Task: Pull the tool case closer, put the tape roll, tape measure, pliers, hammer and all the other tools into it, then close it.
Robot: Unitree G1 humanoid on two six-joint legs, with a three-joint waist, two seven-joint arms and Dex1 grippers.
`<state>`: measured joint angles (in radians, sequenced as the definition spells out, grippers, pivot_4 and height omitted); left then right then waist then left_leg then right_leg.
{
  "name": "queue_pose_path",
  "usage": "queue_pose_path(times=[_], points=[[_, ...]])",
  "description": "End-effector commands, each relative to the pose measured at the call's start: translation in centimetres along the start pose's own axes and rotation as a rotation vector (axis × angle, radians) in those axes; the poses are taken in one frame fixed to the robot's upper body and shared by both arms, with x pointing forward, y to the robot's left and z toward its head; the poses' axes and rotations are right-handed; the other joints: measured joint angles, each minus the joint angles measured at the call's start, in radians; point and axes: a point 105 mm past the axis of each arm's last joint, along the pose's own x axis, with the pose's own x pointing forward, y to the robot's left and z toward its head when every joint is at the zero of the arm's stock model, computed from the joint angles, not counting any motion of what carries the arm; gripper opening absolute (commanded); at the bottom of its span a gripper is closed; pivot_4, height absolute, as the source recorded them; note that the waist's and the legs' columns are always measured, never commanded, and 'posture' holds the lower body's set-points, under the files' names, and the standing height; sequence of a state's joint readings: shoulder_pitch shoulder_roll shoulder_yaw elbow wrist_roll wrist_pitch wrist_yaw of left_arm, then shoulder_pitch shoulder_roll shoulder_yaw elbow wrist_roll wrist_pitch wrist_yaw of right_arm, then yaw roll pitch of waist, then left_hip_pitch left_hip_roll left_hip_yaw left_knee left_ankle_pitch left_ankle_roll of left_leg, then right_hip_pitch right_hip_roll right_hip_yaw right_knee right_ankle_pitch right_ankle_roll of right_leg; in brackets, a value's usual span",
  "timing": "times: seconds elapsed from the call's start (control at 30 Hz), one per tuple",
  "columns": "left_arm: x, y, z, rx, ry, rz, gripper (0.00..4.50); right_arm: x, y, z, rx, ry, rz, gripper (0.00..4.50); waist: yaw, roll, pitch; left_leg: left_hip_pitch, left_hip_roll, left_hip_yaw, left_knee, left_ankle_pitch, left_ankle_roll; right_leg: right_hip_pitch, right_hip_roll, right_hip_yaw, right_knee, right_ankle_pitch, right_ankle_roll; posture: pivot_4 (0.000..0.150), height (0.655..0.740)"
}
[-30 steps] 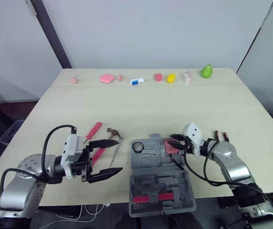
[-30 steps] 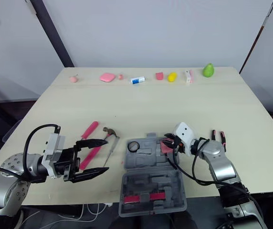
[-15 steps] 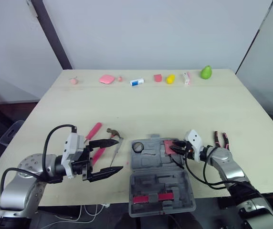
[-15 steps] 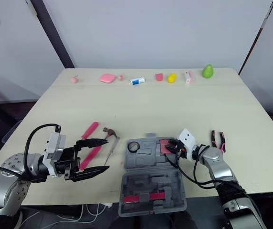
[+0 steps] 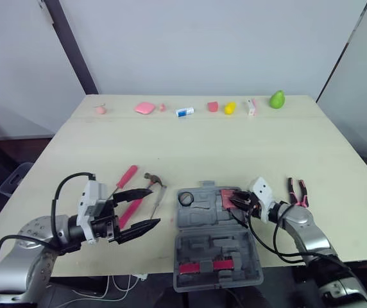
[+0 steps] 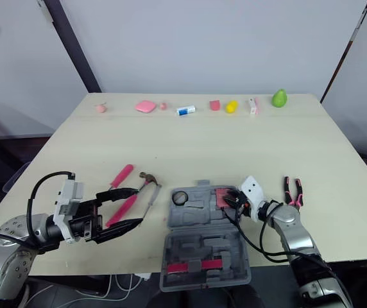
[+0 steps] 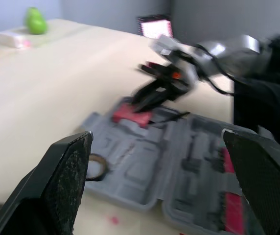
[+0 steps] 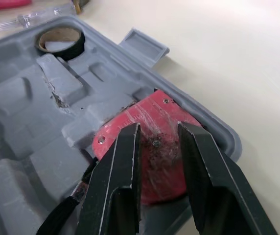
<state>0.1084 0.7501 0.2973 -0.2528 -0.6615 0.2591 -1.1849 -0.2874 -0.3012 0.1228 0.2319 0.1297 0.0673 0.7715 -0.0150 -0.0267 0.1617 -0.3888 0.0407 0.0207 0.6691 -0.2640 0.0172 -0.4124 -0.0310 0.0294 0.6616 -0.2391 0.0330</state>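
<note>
A grey plastic tool case [image 5: 217, 239] is located open on the near edge of a pale wooden table [image 5: 203, 144], with both halves laid flat. A black tape roll [image 5: 185, 198] is seated in the far-left recess of the case's far half, and a red tape measure [image 8: 155, 149] is seated in the far-right recess of that half. The right gripper [image 8: 158, 126] is positioned directly over the tape measure; its two black fingers [image 8: 114, 172] are held a narrow gap apart, and whether they touch the red housing cannot be told. The left gripper [image 5: 154, 206] is positioned to the left of the case, above the table, with its fingers [image 7: 64, 182] spread wide and clamped on nothing. A hammer with a dark metal head [image 5: 152, 178] and a pink-handled tool [image 5: 126, 176] are laid on the table just beside the left gripper, outside the case. Pliers with pink-and-black handles [image 5: 297, 190] are laid on the table to the right of the case, close to the right arm. Red inserts [image 5: 203, 265] are seen in the near half of the case. Along the far edge of the table a row of small objects is arranged, including a green pear-shaped object [image 5: 277, 98].
</note>
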Motion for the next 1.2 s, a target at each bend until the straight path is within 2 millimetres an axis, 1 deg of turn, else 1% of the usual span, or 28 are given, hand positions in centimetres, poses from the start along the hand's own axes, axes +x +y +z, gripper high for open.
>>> queue_pose_path(times=[0.03, 0.13, 0.27, 0.3, 0.37, 0.43, 0.47, 0.6, 0.7, 0.8, 0.83, 0.87, 0.9, 1.0, 1.07, 1.2], points=[[-1.0, 0.7, 0.1, 0.0, -0.014, 0.056, 4.5, -1.4, -1.0, 4.1, -0.042, -0.163, -0.064, 1.23, -0.001, 0.0, 0.0, 0.0, 0.0, 0.0, 0.0, 0.0, 0.0, 0.0, 0.0, 0.0, 0.0, 0.0, 0.0, 0.15, 0.74], [-2.1, 1.6, -0.3, -0.012, -0.021, 0.127, 4.5, -3.2, -1.2, 4.9, -0.044, -0.198, -0.1, 1.23, 0.0, 0.001, 0.001, 0.0, 0.0, 0.0, 0.0, 0.0, 0.0, 0.0, 0.0, -0.001, 0.0, 0.0, 0.0, 0.15, 0.74], [-4.3, 3.0, -1.6, -0.026, -0.018, 0.266, 4.5, -6.9, -1.8, 4.5, -0.033, -0.202, -0.188, 1.23, 0.004, 0.001, 0.001, -0.002, 0.0, 0.0, 0.0, 0.0, 0.0, -0.001, 0.0, -0.002, -0.001, 0.0, 0.0, 0.15, 0.74], [-4.7, 3.2, -1.8, -0.029, -0.016, 0.289, 4.5, -7.5, -2.0, 4.4, -0.029, -0.202, -0.208, 1.23, 0.004, 0.001, 0.001, -0.003, 0.0, 0.0, 0.0, 0.0, 0.0, -0.001, -0.001, -0.003, -0.001, 0.0, 0.0, 0.15, 0.74], [-5.1, 3.0, -2.5, -0.027, 0.004, 0.309, 4.5, -8.7, -2.1, 4.0, -0.019, -0.186, -0.233, 1.23, 0.002, 0.001, 0.001, -0.003, 0.0, 0.001, 0.0, 0.0, 0.0, -0.001, -0.001, -0.002, -0.002, 0.0, 0.0, 0.15, 0.74], [-6.1, 2.5, -4.2, -0.045, 0.059, 0.329, 4.5, -11.0, -2.6, 3.1, -0.015, -0.153, -0.289, 1.23, 0.001, 0.001, 0.001, -0.003, 0.0, 0.001, 0.0, 0.0, 0.0, -0.001, -0.001, -0.002, -0.002, 0.0, 0.0, 0.15, 0.74], [-6.7, 2.5, -4.7, -0.06, 0.061, 0.353, 4.5, -12.0, -2.8, 2.6, -0.009, -0.135, -0.326, 1.23, 0.001, 0.001, 0.001, -0.002, 0.0, 0.001, 0.0, 0.0, 0.0, -0.001, -0.002, -0.002, -0.002, 0.0, 0.0, 0.15, 0.74], [-8.0, 2.5, -5.8, -0.093, 0.061, 0.418, 4.5, -15.8, -2.7, 0.3, 0.039, -0.068, -0.42, 1.23, 0.005, 0.001, 0.001, -0.003, 0.0, 0.001, -0.001, 0.0, 0.0, -0.001, -0.001, -0.003, -0.003, -0.001, 0.0, 0.15, 0.74], [-9.2, 2.7, -6.6, -0.101, 0.086, 0.456, 4.5, -18.1, -2.2, -1.0, 0.086, -0.047, -0.48, 1.99, 0.004, 0.001, 0.001, -0.003, 0.0, 0.0, 0.0, 0.0, 0.0, -0.001, -0.002, -0.003, -0.003, -0.002, 0.002, 0.15, 0.74], [-10.2, 2.6, -7.1, -0.111, 0.097, 0.485, 4.5, -20.3, -1.5, -2.3, 0.12, -0.023, -0.53, 3.42, 0.003, 0.001, 0.001, -0.002, 0.003, 0.001, 0.0, 0.0, 0.0, -0.001, -0.002, -0.002, -0.003, -0.003, 0.003, 0.15, 0.74], [-10.4, 2.5, -7.3, -0.114, 0.101, 0.489, 4.5, -21.0, -1.3, -2.7, 0.138, -0.023, -0.544, 3.99, 0.003, 0.001, 0.001, -0.002, 0.003, 0.001, 0.0, 0.0, 0.0, -0.001, -0.003, -0.002, -0.003, -0.003, 0.003, 0.15, 0.74], [-10.6, 2.5, -7.4, -0.117, 0.104, 0.494, 4.5, -21.5, -1.2, -3.0, 0.155, -0.02, -0.563, 4.34, 0.003, 0.001, 0.001, -0.002, 0.003, 0.0, 0.0, 0.0, 0.0, -0.001, -0.003, -0.001, -0.003, -0.003, 0.004, 0.15, 0.74], [-10.7, 2.5, -7.6, -0.118, 0.107, 0.498, 4.5, -22.1, -1.0, -3.3, 0.166, -0.014, -0.569, 4.43, 0.002, 0.001, 0.001, -0.002, 0.003, 0.001, 0.0, 0.0, 0.0, -0.001, -0.003, -0.001, -0.003, -0.003, 0.004, 0.15, 0.74], [-11.3, 2.8, -7.4, -0.135, 0.08, 0.529, 4.5, -23.7, -0.5, -4.2, 0.185, 0.007, -0.578, 4.43, 0.002, 0.001, 0.001, -0.002, 0.004, 0.0, 0.0, 0.0, 0.0, -0.001, -0.003, -0.001, -0.003, -0.003, 0.004, 0.15, 0.74], [-11.5, 2.9, -7.5, -0.149, 0.068, 0.543, 4.5, -24.3, -0.3, -4.5, 0.19, 0.01, -0.583, 4.43, 0.003, 0.001, 0.001, -0.002, 0.004, 0.0, 0.0, 0.0, 0.0, -0.001, -0.004, -0.001, -0.003, -0.003, 0.004, 0.15, 0.74], [-11.8, 2.6, -8.3, -0.159, 0.087, 0.547, 4.5, -25.0, -0.3, -4.8, 0.2, 0.012, -0.594, 4.43, 0.003, 0.002, 0.001, -0.002, 0.005, -0.001, 0.0, 0.0, 0.0, -0.001, -0.004, -0.001, -0.003, -0.003, 0.004, 0.15, 0.74]])
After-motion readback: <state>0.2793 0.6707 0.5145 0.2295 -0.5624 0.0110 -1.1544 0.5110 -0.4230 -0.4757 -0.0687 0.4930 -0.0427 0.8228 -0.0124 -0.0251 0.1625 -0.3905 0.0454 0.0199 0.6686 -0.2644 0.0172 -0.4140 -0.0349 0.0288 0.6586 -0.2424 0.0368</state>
